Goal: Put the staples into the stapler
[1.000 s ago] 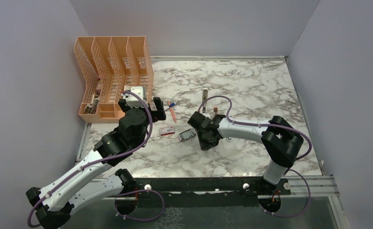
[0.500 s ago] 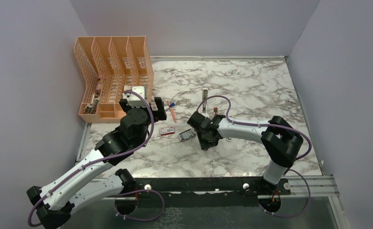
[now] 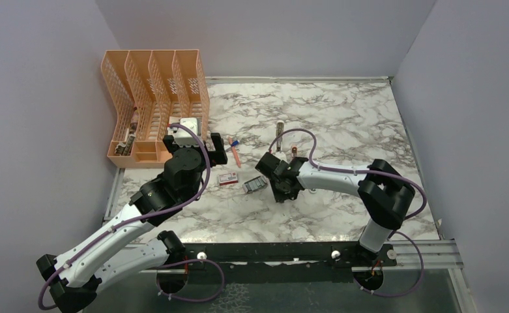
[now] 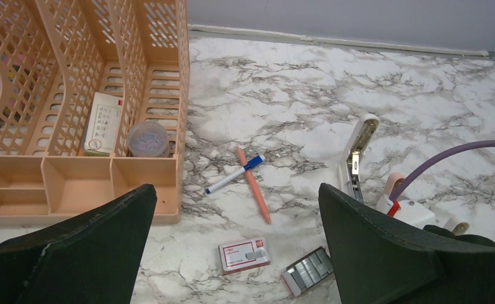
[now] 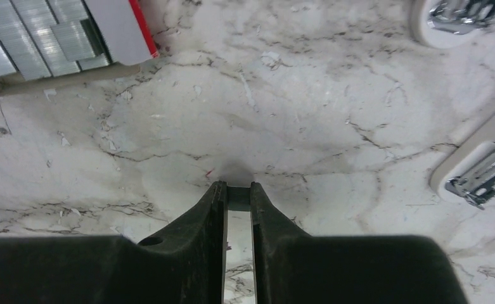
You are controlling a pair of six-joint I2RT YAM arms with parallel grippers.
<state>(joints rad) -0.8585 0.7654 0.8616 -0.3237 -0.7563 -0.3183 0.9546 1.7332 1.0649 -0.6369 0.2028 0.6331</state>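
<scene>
My right gripper [image 5: 238, 190] has its black jaws pinched almost together at the marble [image 5: 333, 126], with a dark grey sliver [image 5: 238, 198] between the tips that I cannot identify. If it is a staple strip, so thin a hold could let it twist or crumble before reaching the slim white, silver-railed stapler [image 5: 476, 172] ahead-right. The grey metallic block of staples [image 5: 23, 38] lies ahead-left, my left gripper [image 4: 237, 193] hangs wide apart and empty, and the print on the small red-and-white cardboard box [image 4: 244, 255] beyond it is unreadable.

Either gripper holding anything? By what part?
Left gripper open, empty. Right gripper shut, thin grey sliver pinched between its fingertips; possibly a staple strip, too small to confirm.
</scene>
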